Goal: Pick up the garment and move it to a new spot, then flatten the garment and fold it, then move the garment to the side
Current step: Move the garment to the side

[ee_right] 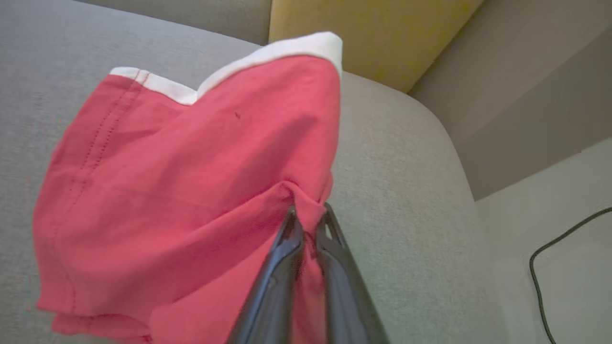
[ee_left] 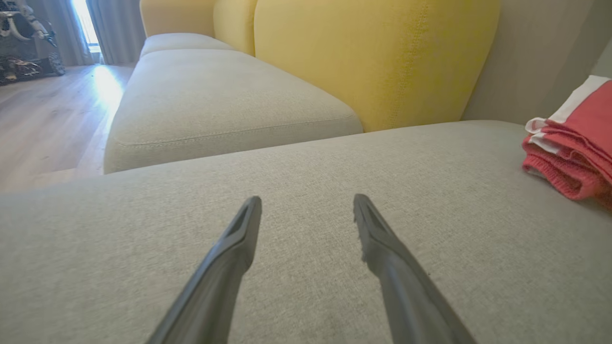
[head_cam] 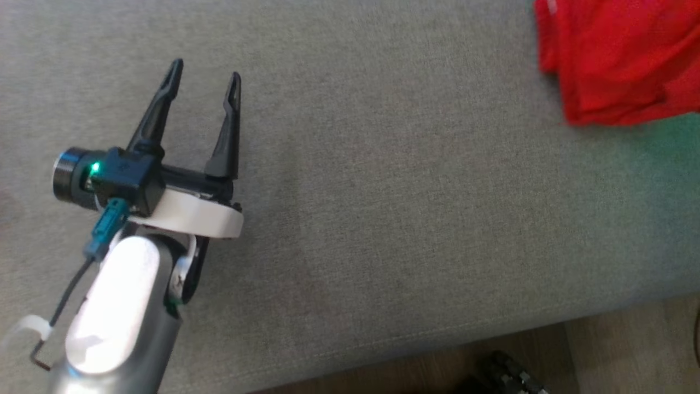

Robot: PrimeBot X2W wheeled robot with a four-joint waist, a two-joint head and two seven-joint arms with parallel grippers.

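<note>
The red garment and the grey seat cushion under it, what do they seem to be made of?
Garment: soft, thin cloth, possibly cotton, matte; it creases and bunches, with stitched hems and white trim.
Seat cushion: coarse woven upholstery, matte grey, with visible weave grain; fibre can't be told.

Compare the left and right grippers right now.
The left gripper is open; the right gripper is shut. The left holds nothing, over the grey cushion; the right pinches a fold of the red garment. Both have long dark fingers.
</note>
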